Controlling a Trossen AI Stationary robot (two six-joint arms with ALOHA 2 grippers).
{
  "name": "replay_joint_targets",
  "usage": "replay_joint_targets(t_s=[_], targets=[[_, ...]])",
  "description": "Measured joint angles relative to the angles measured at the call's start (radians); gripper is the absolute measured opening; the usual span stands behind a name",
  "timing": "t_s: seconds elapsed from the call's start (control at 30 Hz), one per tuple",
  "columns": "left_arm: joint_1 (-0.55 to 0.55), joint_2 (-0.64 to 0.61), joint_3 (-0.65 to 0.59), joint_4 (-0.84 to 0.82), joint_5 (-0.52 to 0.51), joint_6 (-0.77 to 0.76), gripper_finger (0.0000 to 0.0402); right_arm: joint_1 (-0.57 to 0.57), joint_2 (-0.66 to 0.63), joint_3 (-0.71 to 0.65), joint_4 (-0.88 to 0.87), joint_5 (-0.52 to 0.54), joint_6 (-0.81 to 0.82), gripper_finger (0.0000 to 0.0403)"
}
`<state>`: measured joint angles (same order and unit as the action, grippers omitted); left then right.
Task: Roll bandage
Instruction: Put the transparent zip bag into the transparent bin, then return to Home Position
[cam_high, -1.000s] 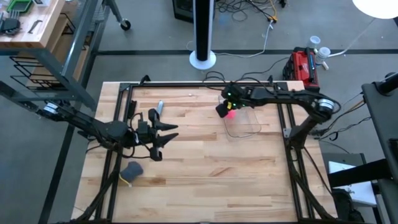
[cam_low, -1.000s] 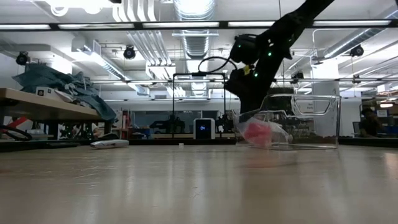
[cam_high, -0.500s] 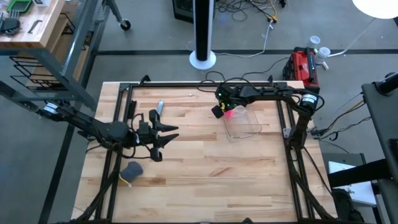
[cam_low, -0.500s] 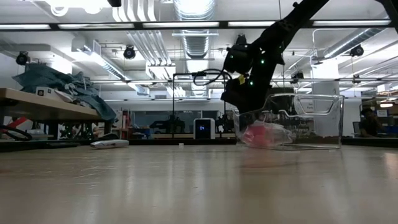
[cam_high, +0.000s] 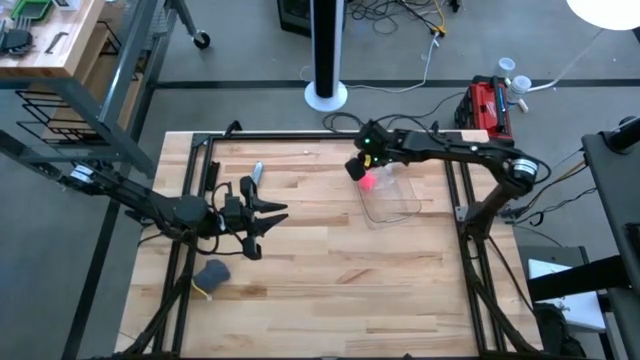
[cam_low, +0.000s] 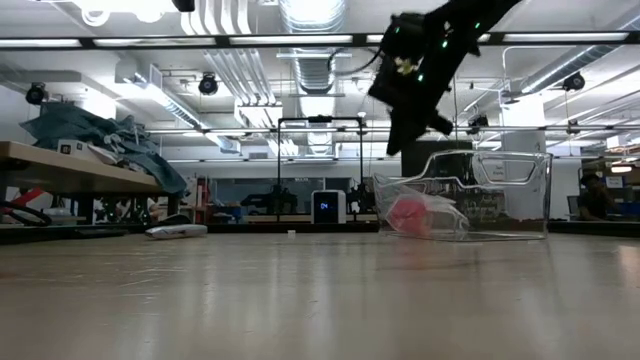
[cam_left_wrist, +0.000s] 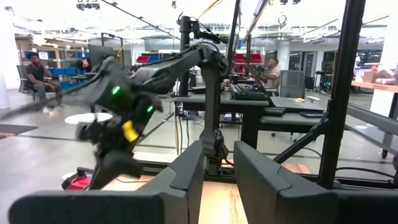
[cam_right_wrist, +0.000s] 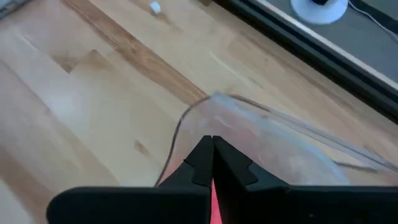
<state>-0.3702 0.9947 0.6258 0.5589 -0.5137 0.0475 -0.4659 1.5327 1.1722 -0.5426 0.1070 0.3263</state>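
Both arms are dark, jointed tubes with black cables looped along them, the right arm (cam_high: 450, 152) showing small green lights and a yellow patch near its wrist, and each ends in two black wedge-shaped fingers (cam_right_wrist: 202, 165).

High view: overhead, straight down on the whole table (cam_high: 330, 260), arms entering from frame left and right. Low view: tabletop level, facing the room across the table; shares the clear plastic bin (cam_low: 470, 200) with high view (cam_high: 392, 195). Left wrist view faces level toward the right arm. Right wrist view close, angled down onto the bin.
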Motion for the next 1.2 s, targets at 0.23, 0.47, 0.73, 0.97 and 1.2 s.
replay_joint_targets(t_s=[0.23, 0.47, 0.73, 0.97, 1.2], targets=[[0.0, -0.047, 0.0, 0.002, 0.0, -0.001, 0.0084, 0.103, -0.232, -0.021, 0.002, -0.017, -0.12, 0.0], [-0.001, -0.118, 0.0, -0.063, 0.0, 0.027, 0.0095, 0.242, -0.458, -0.108, 0.076, -0.142, -0.164, 0.0], [-0.001, -0.19, -0.013, -0.152, 0.0, -0.002, 0.011, 0.331, -0.665, -0.286, 0.332, -0.296, -0.152, 0.0], [-0.001, -0.279, -0.107, -0.098, 0.0, -0.001, 0.0121, 0.342, -0.777, -0.365, 0.4, -0.298, -0.148, 0.0], [-0.001, -0.376, -0.254, 0.039, 0.007, -0.004, 0.0126, 0.342, -0.799, -0.38, 0.401, -0.299, -0.152, 0.0]])
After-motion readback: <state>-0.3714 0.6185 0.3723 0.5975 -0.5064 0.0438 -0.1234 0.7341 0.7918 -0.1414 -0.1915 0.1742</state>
